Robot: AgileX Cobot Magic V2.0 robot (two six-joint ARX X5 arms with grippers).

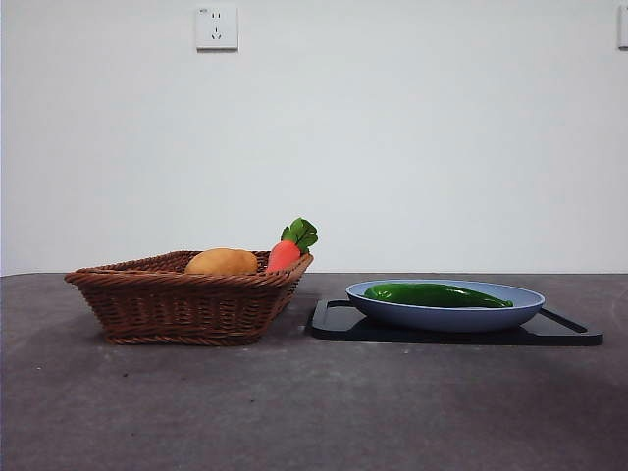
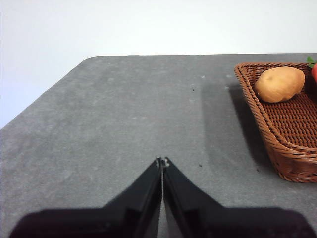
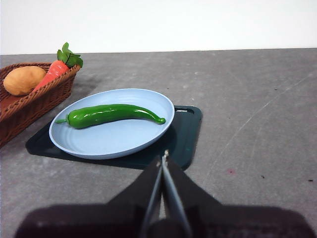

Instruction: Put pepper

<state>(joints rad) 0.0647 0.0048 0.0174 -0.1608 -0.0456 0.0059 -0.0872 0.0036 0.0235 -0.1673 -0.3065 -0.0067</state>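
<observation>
The glossy dark-green pepper (image 1: pixel 437 294) lies on the blue plate (image 1: pixel 446 316), which rests on a black tray (image 1: pixel 549 334). It also shows in the right wrist view (image 3: pixel 114 114), lying across the plate (image 3: pixel 114 141). My right gripper (image 3: pixel 163 157) is shut and empty, just off the tray's near edge, apart from the pepper. My left gripper (image 2: pixel 162 161) is shut and empty over bare table, beside the wicker basket (image 2: pixel 277 134). Neither arm shows in the front view.
The wicker basket (image 1: pixel 186 299) stands left of the tray and holds a tan potato (image 1: pixel 222 262) and an orange-red carrot with green leaves (image 1: pixel 287 253). A wall socket (image 1: pixel 216 27) is on the white back wall. Grey table surface (image 1: pixel 294 412) lies in front.
</observation>
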